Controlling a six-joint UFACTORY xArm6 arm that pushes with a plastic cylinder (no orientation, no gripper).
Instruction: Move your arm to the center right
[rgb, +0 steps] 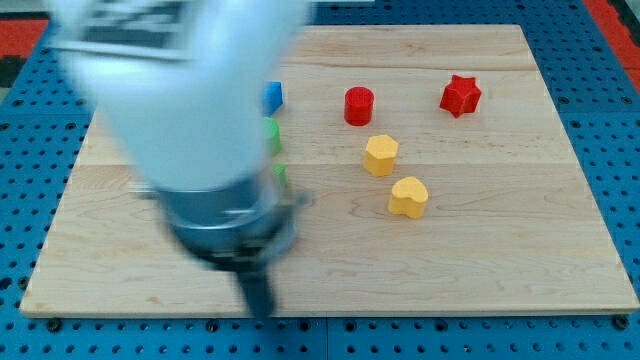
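My arm fills the view's left, blurred, with a white body and a dark collar. My tip (260, 310) touches the wooden board (500, 250) near its bottom edge, left of centre. It is far from the blocks, below and left of them. A red cylinder (358, 105) and a red star (460, 95) lie near the top right. A yellow hexagon (380, 155) and a yellow heart (408, 196) lie at centre right. A blue block (273, 96) and two green blocks (272, 135) (280, 175) peek out from behind the arm.
The board lies on a blue perforated table (610, 120). A red strip (615, 15) shows at the view's top right corner.
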